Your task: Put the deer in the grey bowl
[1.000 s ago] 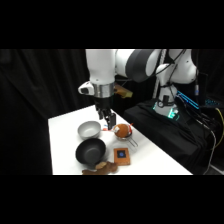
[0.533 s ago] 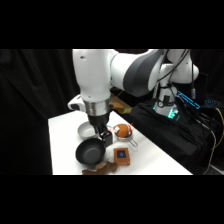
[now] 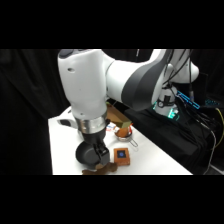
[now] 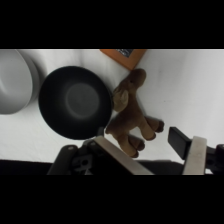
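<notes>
The deer (image 4: pixel 130 117) is a small brown soft toy lying on the white table beside the black bowl (image 4: pixel 75 102), its legs pointing toward my fingers. My gripper (image 4: pixel 152 150) hovers just over it, open, with one finger (image 4: pixel 117 156) near the deer's legs and the other well off to the side. The grey bowl (image 4: pixel 12 82) sits beyond the black bowl at the wrist view's left edge. In the side view my gripper (image 3: pixel 99 152) hangs over the black bowl (image 3: pixel 87 155) near the table's front, the deer (image 3: pixel 102 170) shows just below, and the arm hides the grey bowl.
An orange-brown square card (image 3: pixel 121 156) with a blue mark lies right of the deer and shows as a card (image 4: pixel 122 54) at the wrist view's top. A small metal strainer holding an orange ball sits behind it. The table's front edge is close to the deer.
The arm has swung from the table's middle toward the front and come down, so the gripper now hangs over the black bowl and the deer.
</notes>
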Robot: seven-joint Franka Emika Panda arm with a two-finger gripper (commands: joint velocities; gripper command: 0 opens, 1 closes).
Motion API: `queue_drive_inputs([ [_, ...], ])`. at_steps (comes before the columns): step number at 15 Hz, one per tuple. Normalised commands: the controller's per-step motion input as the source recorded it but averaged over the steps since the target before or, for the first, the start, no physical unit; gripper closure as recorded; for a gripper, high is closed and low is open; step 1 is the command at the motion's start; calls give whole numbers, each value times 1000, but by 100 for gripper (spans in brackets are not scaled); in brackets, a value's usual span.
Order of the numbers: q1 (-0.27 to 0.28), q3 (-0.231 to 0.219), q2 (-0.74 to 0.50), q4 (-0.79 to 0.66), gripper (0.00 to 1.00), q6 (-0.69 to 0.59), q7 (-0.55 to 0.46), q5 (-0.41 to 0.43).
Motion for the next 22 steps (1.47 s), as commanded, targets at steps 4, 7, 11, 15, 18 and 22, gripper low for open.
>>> queue_drive_inputs([
  [4,120,-52,237,292,0,-31,98,-99],
  [7,84,-52,194,232,0,53,32,-94],
  [11,87,-92,235,247,0,80,17,-141],
  [15,130,-137,254,239,0,112,80,-188],
  [18,129,-115,208,238,0,60,101,-148],
  [22,125,-88,171,236,0,17,111,-125],
])
